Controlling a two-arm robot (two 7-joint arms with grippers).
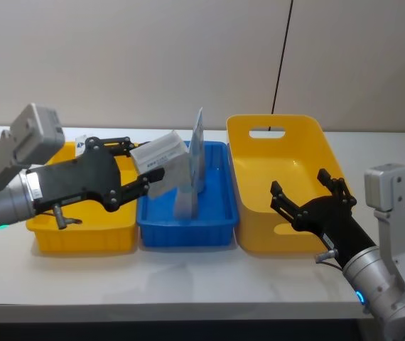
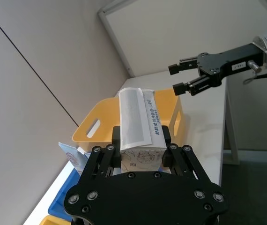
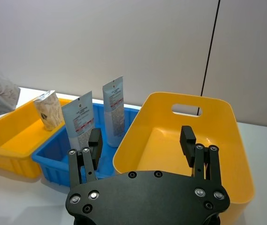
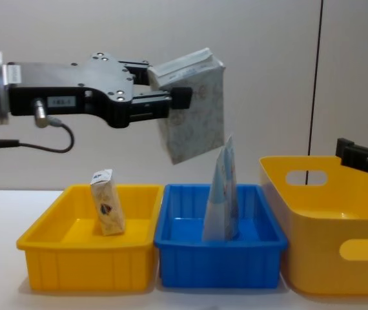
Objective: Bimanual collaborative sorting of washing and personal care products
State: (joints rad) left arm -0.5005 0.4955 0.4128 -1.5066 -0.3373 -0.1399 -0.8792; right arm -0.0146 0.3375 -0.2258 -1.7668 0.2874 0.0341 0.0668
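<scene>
Fingers on the left gripper (image 4: 170, 82) pinch the silver-grey soft pack (image 4: 194, 106) near one end, so it hangs tilted in the air above the blue bin (image 4: 219, 261).

The biggest hazard, I judge, sits around the large yellow bin (image 1: 259, 188). The right gripper (image 1: 300, 186) hovers at its front wall with fingers spread and nothing between them. If the pack is meant to cross over for a handover, the two grippers could clash, or the right one could catch the rim and shove the bin along the tabletop (image 1: 188, 277).

Next comes the pack itself. It is soft and held off-centre, so it may swing, sag or slide out during a sideways move.

A drop from here would probably land in the blue bin, where the pale blue pouches (image 1: 192, 174) stand upright close together. They look tall and narrow, so a knock would likely topple them.

Least exposed is the small tan pack (image 4: 106, 210), standing slightly tilted in the small yellow bin (image 4: 84, 268), unless the left arm dips on its way.
</scene>
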